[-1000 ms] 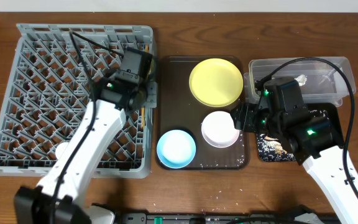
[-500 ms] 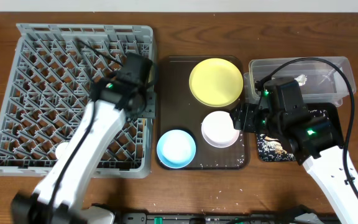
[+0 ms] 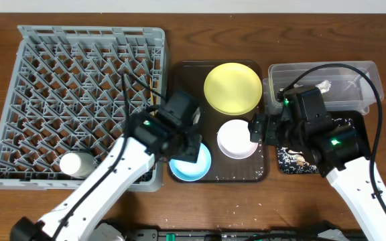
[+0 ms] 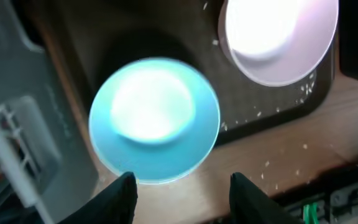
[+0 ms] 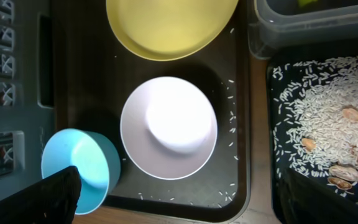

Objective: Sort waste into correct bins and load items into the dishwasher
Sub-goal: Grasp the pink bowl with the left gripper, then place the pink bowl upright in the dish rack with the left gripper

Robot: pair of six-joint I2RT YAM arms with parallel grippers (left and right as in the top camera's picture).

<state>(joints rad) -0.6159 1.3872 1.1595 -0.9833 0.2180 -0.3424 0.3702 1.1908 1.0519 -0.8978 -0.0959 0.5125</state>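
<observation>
My left gripper (image 3: 187,146) (image 4: 185,202) is open and empty, hovering over the near rim of the light blue bowl (image 3: 191,161) (image 4: 155,121) on the dark brown tray (image 3: 186,80). My right gripper (image 3: 260,127) (image 5: 173,205) is open and empty, just right of the small white bowl (image 3: 236,139) (image 5: 168,127). The yellow plate (image 3: 232,88) (image 5: 166,25) lies at the tray's far end. A thin wooden chopstick (image 3: 151,96) seems to lie at the right edge of the grey dish rack (image 3: 45,80). Rice and brown scraps (image 5: 328,124) lie in the black tray (image 3: 293,161). The clear tub (image 3: 354,70) holds a whitish crumpled piece.
A white cup-like object (image 3: 76,164) lies in the middle of the rack's near side. Loose rice grains are scattered on the brown tray and on the table's front edge. The right arm's cable arches over the clear tub.
My left arm has swung from the rack's right edge to the right and nearer, now over the blue bowl. The right arm has barely moved.
</observation>
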